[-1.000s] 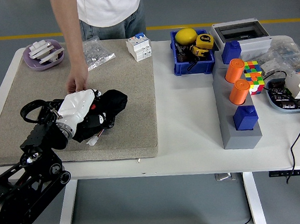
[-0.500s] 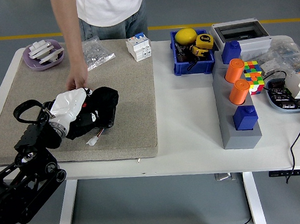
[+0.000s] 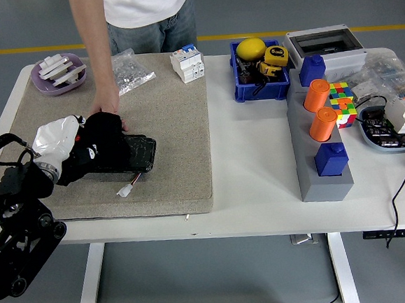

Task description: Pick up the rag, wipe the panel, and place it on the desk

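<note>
A black glossy panel [image 3: 138,155] lies on the beige mat [image 3: 172,126], with a small white connector [image 3: 125,191] on wires at its front. A bunched black rag [image 3: 103,139] covers the panel's left end. My left hand [image 3: 82,150], in a white cover, comes in from the left and is shut on the rag, pressing it onto the panel. A person's hand [image 3: 106,107] rests at the panel's far edge, just behind the rag. My right arm is out of view.
On the mat's far side are a purple dish of white parts [image 3: 61,71], a clear bag [image 3: 130,71] and a white breaker [image 3: 187,63]. To the right stand a blue bin [image 3: 259,73], a grey block with orange cylinders [image 3: 320,146] and a tangle of cables.
My left hand has dragged the rag leftward across the panel, uncovering its right half. The person's hand has stayed at the panel's far edge.
</note>
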Robot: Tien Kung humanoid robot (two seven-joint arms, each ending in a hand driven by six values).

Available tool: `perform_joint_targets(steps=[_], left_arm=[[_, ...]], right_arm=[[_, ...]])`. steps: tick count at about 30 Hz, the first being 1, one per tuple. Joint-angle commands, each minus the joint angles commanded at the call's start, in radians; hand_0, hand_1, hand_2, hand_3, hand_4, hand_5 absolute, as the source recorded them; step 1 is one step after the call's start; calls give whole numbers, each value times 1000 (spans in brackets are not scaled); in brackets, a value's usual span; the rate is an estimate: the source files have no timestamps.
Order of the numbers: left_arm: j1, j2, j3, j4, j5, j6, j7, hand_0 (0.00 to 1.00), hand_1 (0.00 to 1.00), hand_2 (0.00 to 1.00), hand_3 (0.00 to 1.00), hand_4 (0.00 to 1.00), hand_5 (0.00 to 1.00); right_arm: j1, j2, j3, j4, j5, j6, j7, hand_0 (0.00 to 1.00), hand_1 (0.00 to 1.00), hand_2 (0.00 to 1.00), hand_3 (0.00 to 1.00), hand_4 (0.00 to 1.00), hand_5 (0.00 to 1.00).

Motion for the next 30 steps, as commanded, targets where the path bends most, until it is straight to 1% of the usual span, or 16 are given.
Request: perform_joint_targets(steps=[7, 13, 18, 23, 30], left_arm=[[19, 10, -81, 28, 25, 4, -1, 247, 214, 606, 545, 125, 2], [29, 25, -124, 51, 28, 4, -3, 249, 214, 606, 545, 130, 2], [37, 32, -138, 67, 33, 3, -3, 249, 213, 604, 543, 129, 2], [44, 31, -147, 73, 36, 6, -3, 249, 213, 604, 543, 129, 2], [45, 33, -149, 66, 44, 9, 2, 248, 215, 598, 542, 135, 2]], right_arm=[[-2, -1, 16, 6, -18, -2, 0, 741, 569, 666, 630, 998, 612], [-3, -3, 21, 7, -22, -3, -1, 741, 569, 666, 630, 998, 612], [-3, -3, 22, 8, -24, -4, -1, 741, 568, 666, 630, 998, 612], [-4, -3, 24, 10, -29, -5, -1, 741, 568, 666, 630, 998, 612], [-4, -6, 29, 13, -35, -6, -2, 740, 568, 665, 629, 998, 611]])
